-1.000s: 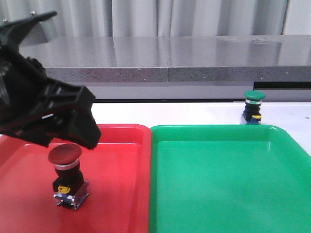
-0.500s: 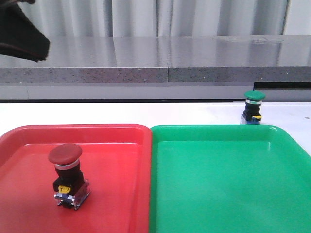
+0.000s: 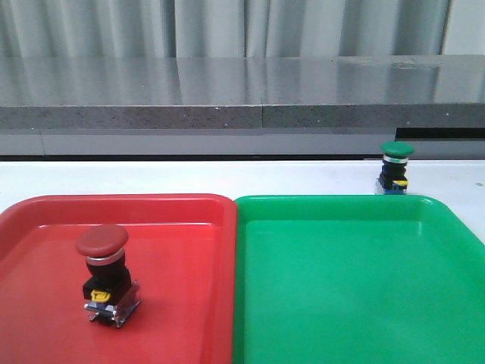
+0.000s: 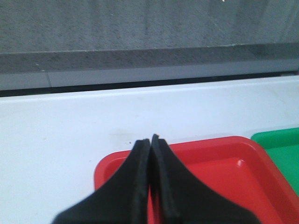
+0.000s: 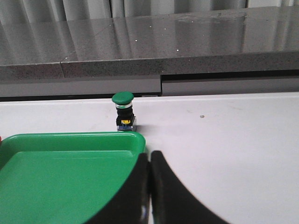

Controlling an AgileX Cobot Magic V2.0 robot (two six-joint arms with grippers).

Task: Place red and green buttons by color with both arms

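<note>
The dark red mushroom-cap button (image 3: pixel 104 274) stands upright at lower left inside the red plastic tray (image 3: pixel 182 303). The green-capped button (image 3: pixel 395 167) sits on the white surface (image 3: pixel 227 178) just behind the green plastic tray (image 3: pixel 348 288). The left pincer (image 4: pixel 150 140) and right pincer (image 5: pixel 149 155) are both pressed closed, holding nothing.

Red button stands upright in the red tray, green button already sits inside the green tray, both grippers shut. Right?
Not quite. The green button stands on the white table beyond the green tray, as the front view shows. The red button stands upright in the red tray; left gripper and right gripper are shut.
</note>
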